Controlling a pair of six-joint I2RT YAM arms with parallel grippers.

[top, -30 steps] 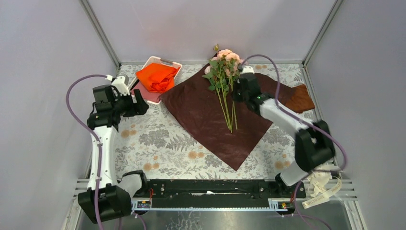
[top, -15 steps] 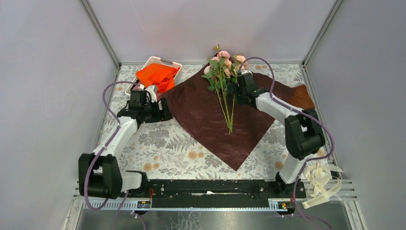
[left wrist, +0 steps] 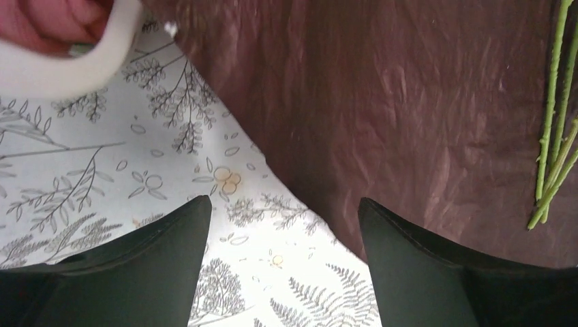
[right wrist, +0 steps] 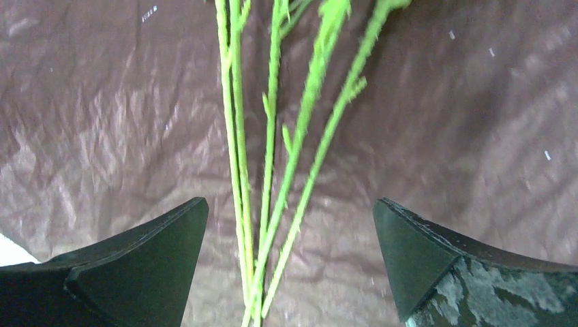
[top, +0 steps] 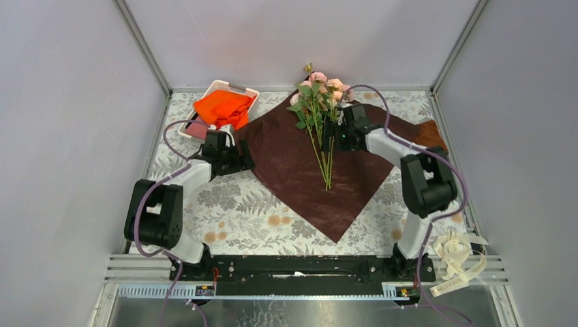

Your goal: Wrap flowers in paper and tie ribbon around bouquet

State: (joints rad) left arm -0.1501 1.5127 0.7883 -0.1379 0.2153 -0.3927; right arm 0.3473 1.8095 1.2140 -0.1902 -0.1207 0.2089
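1. Wrapping stage: the flowers (top: 315, 102) lie on the paper (top: 293, 170), which is spread across the tabletop (top: 225, 204).
2. The right pincer (right wrist: 290, 218) stands apart over the flowers, gripping nothing.
3. The left pincer (left wrist: 283, 218), also apart, sits at the paper's left edge; next it probably needs to pinch that edge and fold it over.

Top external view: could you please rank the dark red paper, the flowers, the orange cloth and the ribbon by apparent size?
1. the paper, by far the largest.
2. the flowers, long but thin.
3. the orange cloth and the coiled ribbon look about alike, so I leave them unranked.
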